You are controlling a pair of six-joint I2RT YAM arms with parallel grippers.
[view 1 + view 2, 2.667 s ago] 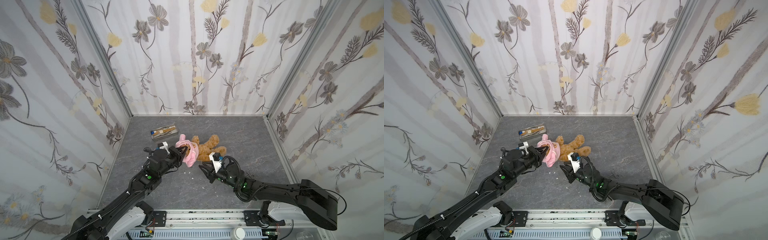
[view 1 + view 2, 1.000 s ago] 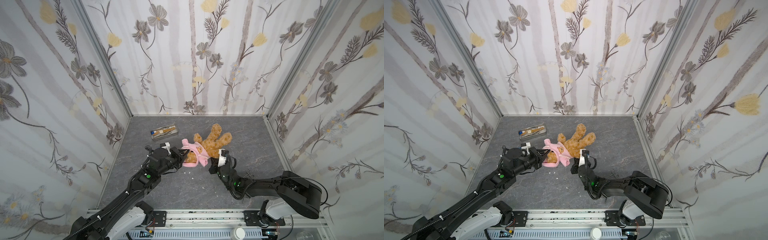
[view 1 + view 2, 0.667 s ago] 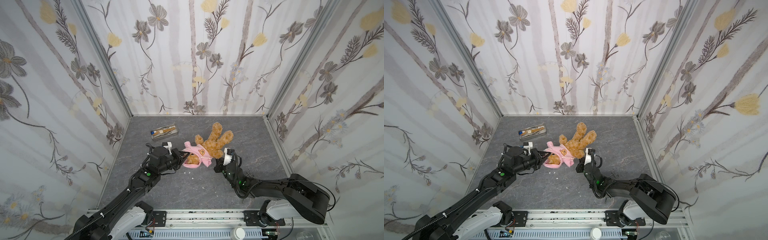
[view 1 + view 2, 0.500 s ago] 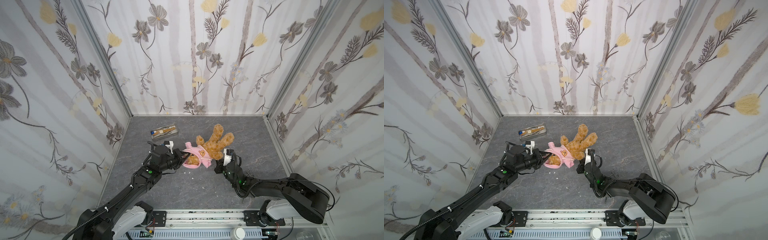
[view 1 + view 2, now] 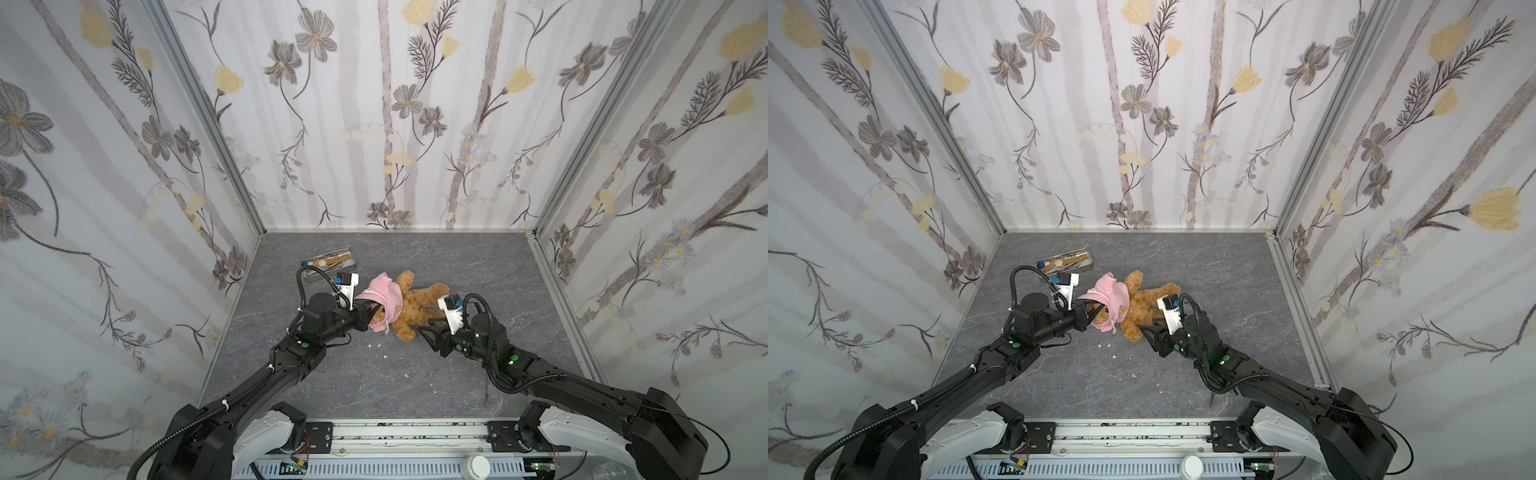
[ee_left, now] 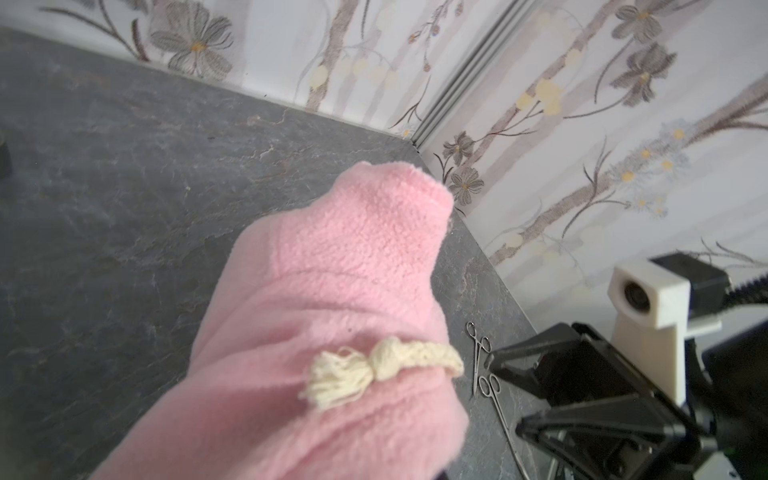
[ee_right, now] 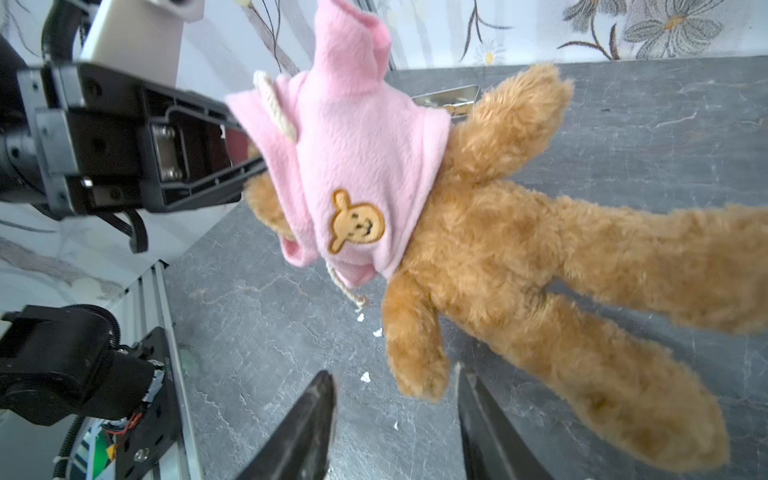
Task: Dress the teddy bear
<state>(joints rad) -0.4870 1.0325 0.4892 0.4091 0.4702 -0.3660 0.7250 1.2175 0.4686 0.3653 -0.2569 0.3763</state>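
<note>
Bear [image 5: 417, 309] lies near the middle of the desk [image 5: 478, 266], head toward 9 o'clock and legs toward 3 o'clock. A pink shirt [image 5: 384, 296] covers its head and chest, with an orange bear-face patch [image 7: 355, 222] showing; the belly and legs are bare. Left hand [image 5: 368, 313], at 9 o'clock of the bear, is clamped on the shirt's edge. Right hand [image 7: 394, 374], at 5 o'clock, is open and holds nothing, its jaws just short of the bear's near arm. A tin [image 5: 330, 262] sits at 11 o'clock; scissors [image 6: 476, 361] lie at 5 o'clock by the desk's front edge.
</note>
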